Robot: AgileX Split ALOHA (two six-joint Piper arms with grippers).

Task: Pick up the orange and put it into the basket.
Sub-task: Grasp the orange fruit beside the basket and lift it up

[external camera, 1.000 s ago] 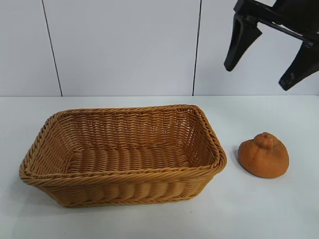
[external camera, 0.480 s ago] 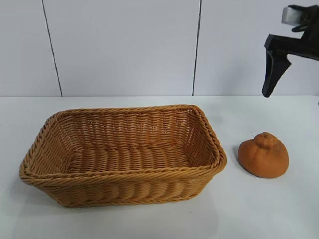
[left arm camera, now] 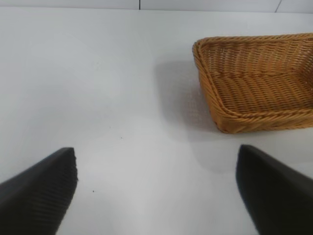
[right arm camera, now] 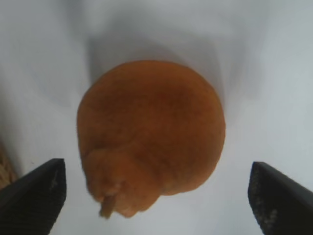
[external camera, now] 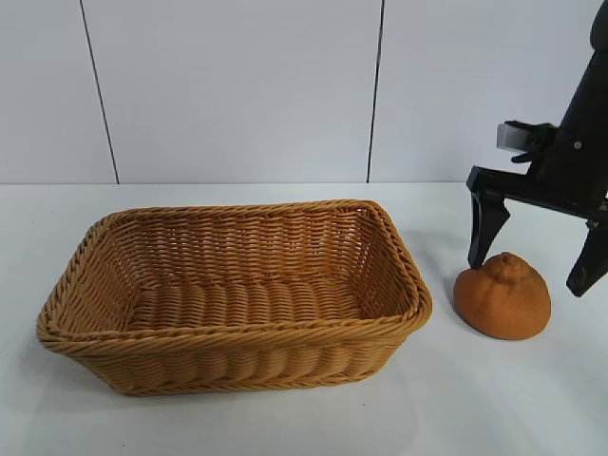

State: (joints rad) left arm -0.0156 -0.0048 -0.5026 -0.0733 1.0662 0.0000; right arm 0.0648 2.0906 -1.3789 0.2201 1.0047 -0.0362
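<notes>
The dull orange, lumpy orange (external camera: 503, 296) with a knobbed top sits on the white table to the right of the tan wicker basket (external camera: 95, 328). My right gripper (external camera: 534, 273) is open and hangs just behind and above the orange, one finger on each side of it, not touching. In the right wrist view the orange (right arm camera: 151, 134) lies between the wide-open fingers (right arm camera: 34, 193). My left gripper (left arm camera: 156, 188) is open and empty over bare table, with the basket's corner (left arm camera: 215, 110) off to one side. The basket is empty.
The white table (external camera: 503, 399) runs to a white panelled wall (external camera: 237, 85) at the back. A sliver of the basket's edge (right arm camera: 4, 169) shows at the border of the right wrist view.
My right gripper has come down from high at the upper right to just above the orange, its fingers now either side of it. The orange and basket have not moved.
</notes>
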